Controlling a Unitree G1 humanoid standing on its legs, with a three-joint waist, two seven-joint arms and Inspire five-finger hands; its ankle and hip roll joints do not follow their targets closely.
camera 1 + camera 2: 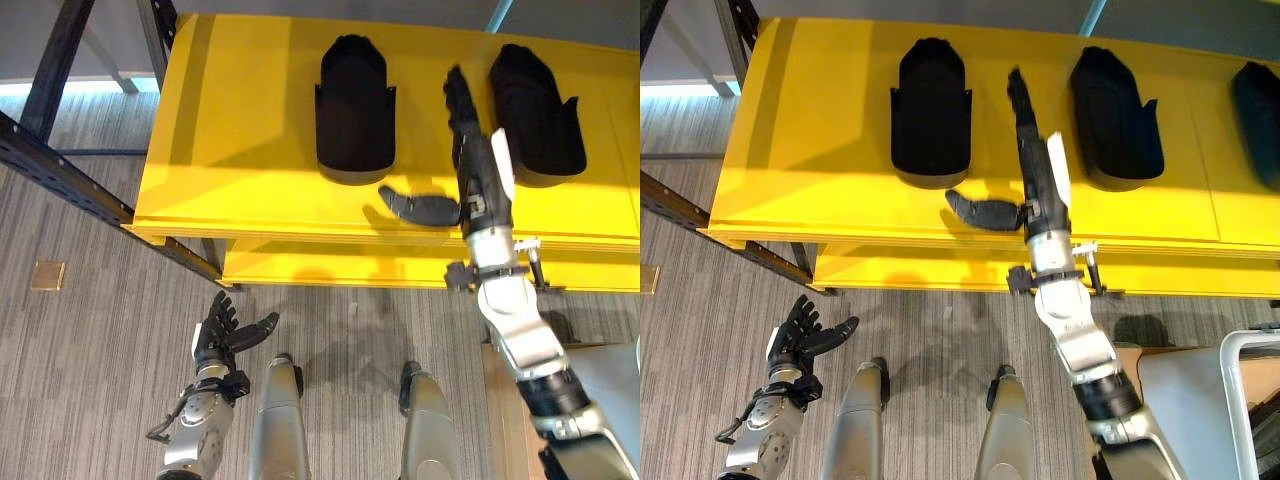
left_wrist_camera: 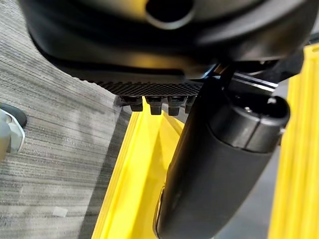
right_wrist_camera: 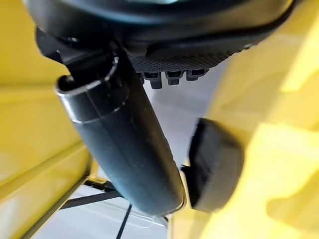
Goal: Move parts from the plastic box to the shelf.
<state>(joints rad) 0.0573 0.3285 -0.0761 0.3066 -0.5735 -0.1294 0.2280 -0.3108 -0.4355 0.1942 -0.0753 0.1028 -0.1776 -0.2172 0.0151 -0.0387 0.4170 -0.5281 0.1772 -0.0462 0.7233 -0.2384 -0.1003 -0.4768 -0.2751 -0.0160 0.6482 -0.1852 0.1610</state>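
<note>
Lying lengthwise front-to-back, two parts (image 1: 354, 105) (image 1: 532, 108); right hand (image 1: 470, 150) between.

I see a bright yellow shelf (image 1: 240, 150) on a dark metal frame (image 1: 60, 160), two black moulded parts (image 1: 355, 105) (image 1: 535, 110) lying apart on top, a third part (image 1: 1258, 120) at its right edge, striped grey floor (image 1: 90, 350) below

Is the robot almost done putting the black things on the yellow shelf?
Some are done: two black parts lie on the yellow shelf, and a third shows at the right eye view's edge. The right hand reaches over the shelf, fingers straight, holding nothing. The left hand hangs open. The box is only partly visible, so what's left is unknown.
</note>
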